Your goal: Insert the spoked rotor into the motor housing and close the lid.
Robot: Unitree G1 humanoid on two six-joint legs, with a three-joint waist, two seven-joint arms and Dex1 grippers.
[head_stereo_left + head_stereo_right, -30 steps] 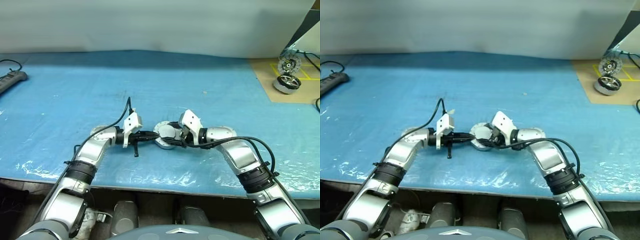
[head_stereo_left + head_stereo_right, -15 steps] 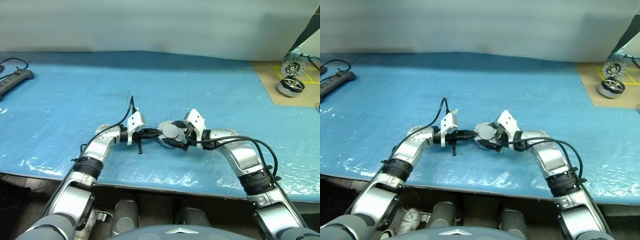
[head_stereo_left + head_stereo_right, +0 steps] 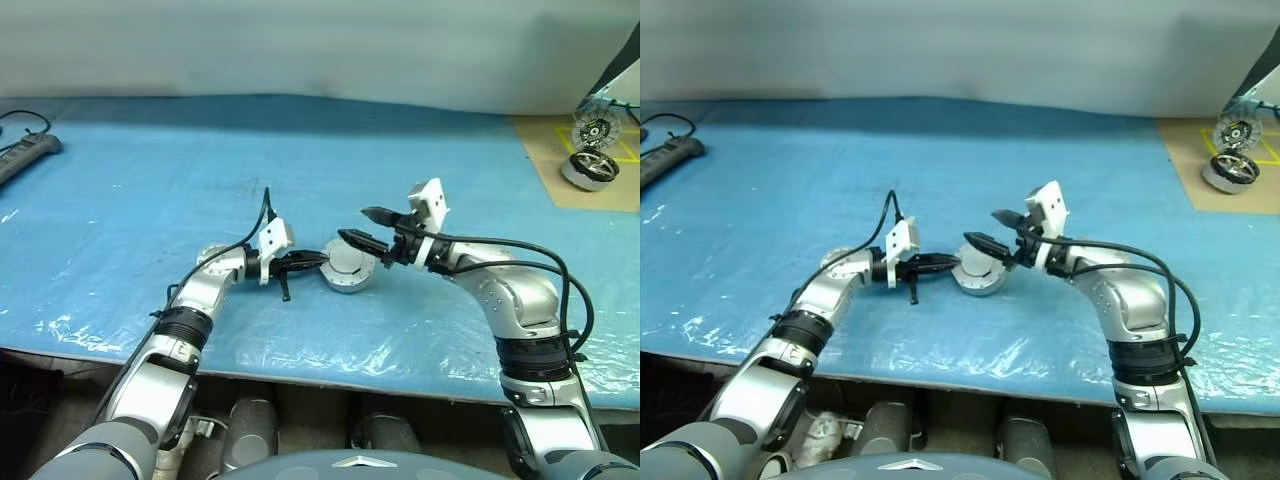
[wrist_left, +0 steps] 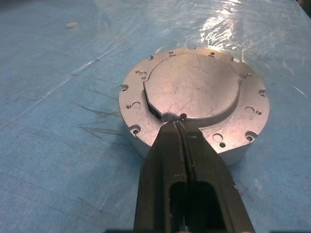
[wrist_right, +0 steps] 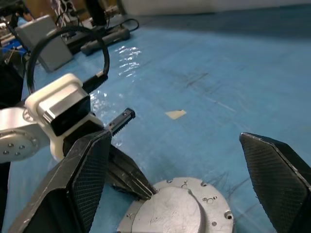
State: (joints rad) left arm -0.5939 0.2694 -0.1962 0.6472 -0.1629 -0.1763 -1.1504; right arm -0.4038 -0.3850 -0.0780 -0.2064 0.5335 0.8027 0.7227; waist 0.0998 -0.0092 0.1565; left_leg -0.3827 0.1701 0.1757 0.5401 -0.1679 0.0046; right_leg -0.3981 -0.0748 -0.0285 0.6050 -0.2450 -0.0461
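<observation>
With the lid [image 4: 193, 92] not yet on the motor housing [image 4: 194, 109], what seems to matter now is getting the rotor in first. On the left, the left hand [image 4: 181, 127] reaches in nearly level, its fingers clenched together with nothing between them, tips resting at the housing's near edge, the housing directly ahead of it on the blue worktop [image 3: 150, 190]. To the right, the right hand [image 3: 364, 227] hovers raised just above and beside the housing, fingers spread wide and empty. The rotor is still on the brown board at the far right.
</observation>
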